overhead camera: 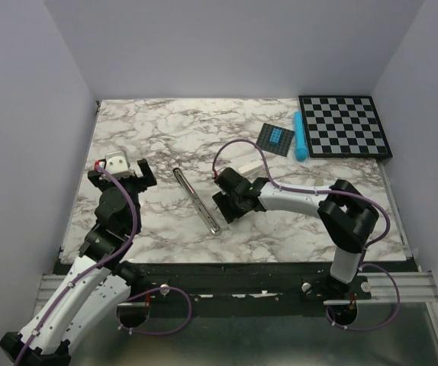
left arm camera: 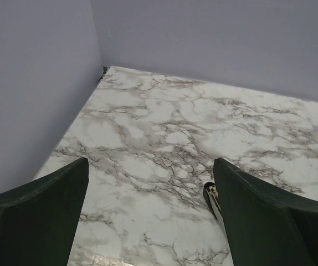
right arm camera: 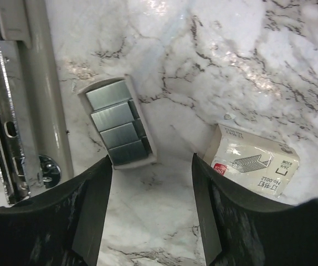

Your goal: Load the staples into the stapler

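Observation:
The stapler [overhead camera: 196, 200] lies opened out flat on the marble table, a long thin black and silver bar. Its silver channel [right arm camera: 15, 100] runs down the left of the right wrist view. Beside it sits a small white tray of staples [right arm camera: 117, 122], holding several grey strips. The white staple box [right arm camera: 256, 160] lies to the right. My right gripper [right arm camera: 150, 210] hovers low over bare marble between tray and box, open, with nothing between its fingers. My left gripper [left arm camera: 150, 216] is open wide and empty at the table's left, with the stapler lying well clear to its right.
A checkerboard [overhead camera: 345, 126] lies at the back right, with a blue cylinder [overhead camera: 300, 136] and a dark card with a blue square [overhead camera: 275, 139] beside it. A white oblong piece [overhead camera: 253, 166] lies just behind my right gripper [overhead camera: 223, 200]. Grey walls enclose the table [overhead camera: 165, 130].

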Robot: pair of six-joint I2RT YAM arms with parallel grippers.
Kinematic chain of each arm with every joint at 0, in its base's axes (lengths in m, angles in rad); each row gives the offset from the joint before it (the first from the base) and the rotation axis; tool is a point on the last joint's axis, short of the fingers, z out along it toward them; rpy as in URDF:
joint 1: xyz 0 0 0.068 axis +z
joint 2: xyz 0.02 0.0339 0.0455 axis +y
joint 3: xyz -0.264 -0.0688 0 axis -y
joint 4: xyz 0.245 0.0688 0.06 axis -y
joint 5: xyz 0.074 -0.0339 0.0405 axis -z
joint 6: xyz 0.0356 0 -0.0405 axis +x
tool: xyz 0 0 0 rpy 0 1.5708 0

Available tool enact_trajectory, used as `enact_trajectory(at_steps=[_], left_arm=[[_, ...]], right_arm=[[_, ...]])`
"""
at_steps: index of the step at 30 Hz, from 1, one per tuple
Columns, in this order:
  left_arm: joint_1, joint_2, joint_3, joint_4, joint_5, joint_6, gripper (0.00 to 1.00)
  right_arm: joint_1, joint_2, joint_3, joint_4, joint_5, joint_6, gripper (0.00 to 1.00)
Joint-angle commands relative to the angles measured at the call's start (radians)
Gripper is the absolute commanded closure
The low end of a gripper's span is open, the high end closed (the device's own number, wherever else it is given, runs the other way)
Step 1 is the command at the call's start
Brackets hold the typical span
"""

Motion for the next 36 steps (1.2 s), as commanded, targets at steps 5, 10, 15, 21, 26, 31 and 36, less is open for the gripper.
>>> enact_trajectory(at_steps=[5,10,15,21,26,31,36], left_arm=[[0.006,0.001,0.0,0.003,0.02,-0.014,0.01],[0.006,0.001,0.0,0.002,0.021,-0.014,0.01],[0.006,-0.002,0.002,0.0,0.02,-0.014,0.01],[0.006,-0.003,0.002,0.0,0.024,-0.014,0.01],[0.007,-0.005,0.002,0.0,0.02,-0.014,0.01],[0.007,-0.006,0.002,0.002,0.02,-0.014,0.01],[0.007,-0.006,0.0,0.005,0.018,-0.014,0.01]], right_arm=[[-0.042,-0.02,-0.018,0.013,0.12,-0.01,0.35],[-0.069,-0.014,-0.003,0.028,0.142,-0.022,0.35],[-0.068,-0.078,0.002,0.016,0.094,-0.034,0.35],[-0.069,-0.138,0.023,-0.005,-0.047,-0.076,0.38],[-0.066,-0.086,0.078,-0.03,-0.111,-0.085,0.49],[-0.049,-0.032,0.141,-0.05,-0.118,-0.094,0.54],[-0.039,0.038,0.203,-0.097,-0.15,-0.093,0.59]])
